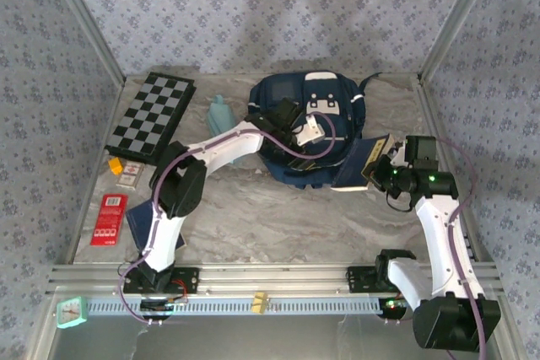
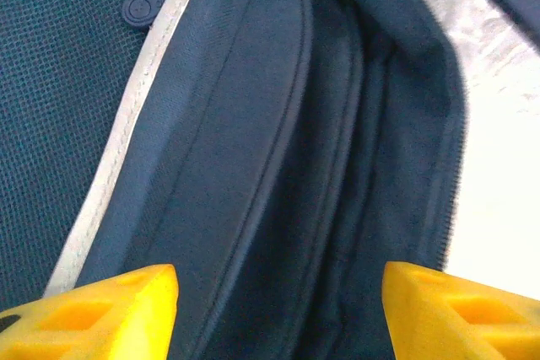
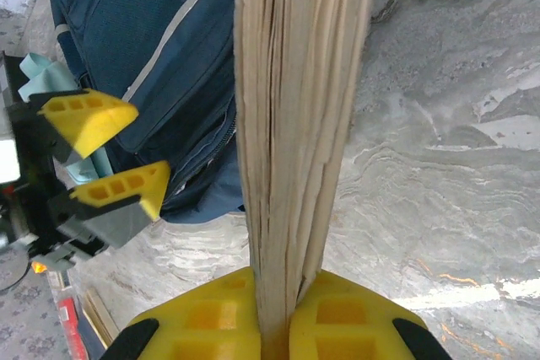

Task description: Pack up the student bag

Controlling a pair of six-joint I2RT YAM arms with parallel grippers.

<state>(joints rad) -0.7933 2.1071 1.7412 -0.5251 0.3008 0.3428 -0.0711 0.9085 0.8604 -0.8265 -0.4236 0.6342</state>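
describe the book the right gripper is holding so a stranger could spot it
Start at the big navy student bag at the back of the table. Just at its right side is a dark blue book, clamped in the right gripper. Unlike the cards and chessboard at the left, it shows a thick cream page edge.

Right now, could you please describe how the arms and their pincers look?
The left arm and right arm have white links, black joint housings and a purple cable looping alongside. The left pincer and right pincer have blocky yellow fingers with square recesses. Small green lights glow near the right wrist.
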